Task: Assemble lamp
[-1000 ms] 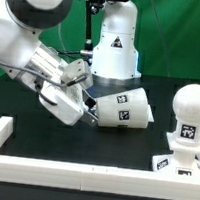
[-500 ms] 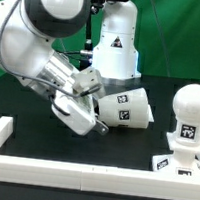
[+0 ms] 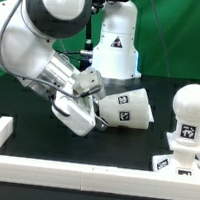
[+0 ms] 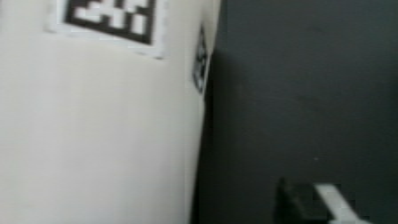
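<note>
The white tapered shade lies on its side on the black table, mid-scene, tags facing out. My gripper sits at its end on the exterior view's left, tilted down. In the wrist view the shade's wall fills half the picture, and one finger shows with a dark gap between it and the shade; the other finger is hidden. The jaws look open and hold nothing. The round bulb stands upright on the tagged base at the exterior view's right.
The arm's white pedestal with a warning triangle stands right behind the shade. A low white rail runs along the front and up the exterior view's left side. A green backdrop hangs behind.
Between one second and half a second ago the arm shifted a little down and across, the gripper already tilted down at the shade's end. Since then only the jaws have moved, and they are still closing.
</note>
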You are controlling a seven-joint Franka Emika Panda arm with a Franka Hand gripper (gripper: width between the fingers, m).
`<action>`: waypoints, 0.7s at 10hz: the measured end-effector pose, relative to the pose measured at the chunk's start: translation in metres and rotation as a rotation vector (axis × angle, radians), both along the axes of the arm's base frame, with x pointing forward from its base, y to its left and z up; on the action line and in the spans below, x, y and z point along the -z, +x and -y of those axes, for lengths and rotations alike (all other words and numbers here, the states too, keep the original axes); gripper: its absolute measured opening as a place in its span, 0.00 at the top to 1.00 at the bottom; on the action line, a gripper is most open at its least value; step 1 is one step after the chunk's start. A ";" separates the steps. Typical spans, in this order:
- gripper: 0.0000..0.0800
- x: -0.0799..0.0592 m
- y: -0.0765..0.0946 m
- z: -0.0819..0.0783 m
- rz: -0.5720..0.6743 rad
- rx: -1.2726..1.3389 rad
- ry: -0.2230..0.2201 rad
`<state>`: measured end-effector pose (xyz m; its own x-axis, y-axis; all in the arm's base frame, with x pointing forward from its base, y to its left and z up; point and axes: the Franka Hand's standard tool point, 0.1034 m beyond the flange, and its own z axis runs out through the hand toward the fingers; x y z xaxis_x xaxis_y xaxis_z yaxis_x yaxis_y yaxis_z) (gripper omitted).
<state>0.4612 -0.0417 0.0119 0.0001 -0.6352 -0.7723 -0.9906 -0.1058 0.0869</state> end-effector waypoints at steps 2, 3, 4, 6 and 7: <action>0.94 0.000 0.000 0.001 0.000 0.000 -0.001; 0.94 0.000 0.000 0.001 0.000 0.001 -0.002; 0.94 0.001 0.000 0.001 0.001 0.001 -0.007; 0.94 -0.019 0.008 0.004 0.031 -0.023 -0.006; 0.94 -0.044 0.015 0.012 0.062 -0.040 -0.012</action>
<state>0.4763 -0.0538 0.0560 0.0731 -0.6433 -0.7621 -0.9892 -0.1443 0.0269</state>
